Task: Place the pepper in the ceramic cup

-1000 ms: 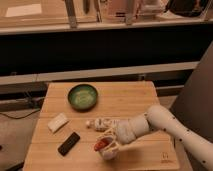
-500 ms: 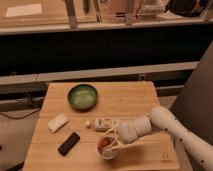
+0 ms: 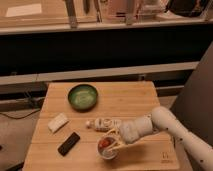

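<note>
Wooden table carries your ceramic cup; the red pepper already sits inside, tool at the rim. It no longer grips; withdrawal likely remains.

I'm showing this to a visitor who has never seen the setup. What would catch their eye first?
The white arm stretched in from the right, with its gripper right at the ceramic cup near the front edge of the wooden table. The pepper shows red in the cup's mouth. After that, the green bowl toward the table's back left.
</note>
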`<state>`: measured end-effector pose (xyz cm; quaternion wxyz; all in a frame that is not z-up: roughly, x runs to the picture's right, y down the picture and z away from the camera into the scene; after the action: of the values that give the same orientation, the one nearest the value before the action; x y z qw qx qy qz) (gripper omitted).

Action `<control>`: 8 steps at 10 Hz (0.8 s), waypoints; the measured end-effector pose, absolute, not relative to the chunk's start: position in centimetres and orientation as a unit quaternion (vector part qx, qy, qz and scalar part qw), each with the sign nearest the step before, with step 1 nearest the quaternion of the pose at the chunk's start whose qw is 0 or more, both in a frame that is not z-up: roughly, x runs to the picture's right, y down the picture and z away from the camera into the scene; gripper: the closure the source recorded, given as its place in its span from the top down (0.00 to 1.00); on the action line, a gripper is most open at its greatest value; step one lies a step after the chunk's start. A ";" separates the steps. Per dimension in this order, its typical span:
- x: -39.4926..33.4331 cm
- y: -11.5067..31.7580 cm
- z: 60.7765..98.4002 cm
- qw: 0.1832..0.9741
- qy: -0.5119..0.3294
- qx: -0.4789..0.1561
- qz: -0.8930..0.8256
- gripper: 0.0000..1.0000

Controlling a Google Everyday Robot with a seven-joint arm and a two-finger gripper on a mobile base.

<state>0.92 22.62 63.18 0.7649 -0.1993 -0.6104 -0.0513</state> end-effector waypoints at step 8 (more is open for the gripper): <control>0.8 22.6 63.2 0.760 -0.614 -0.203 -0.062 0.80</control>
<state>0.76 22.64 63.21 0.7598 -0.2034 -0.6143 -0.0624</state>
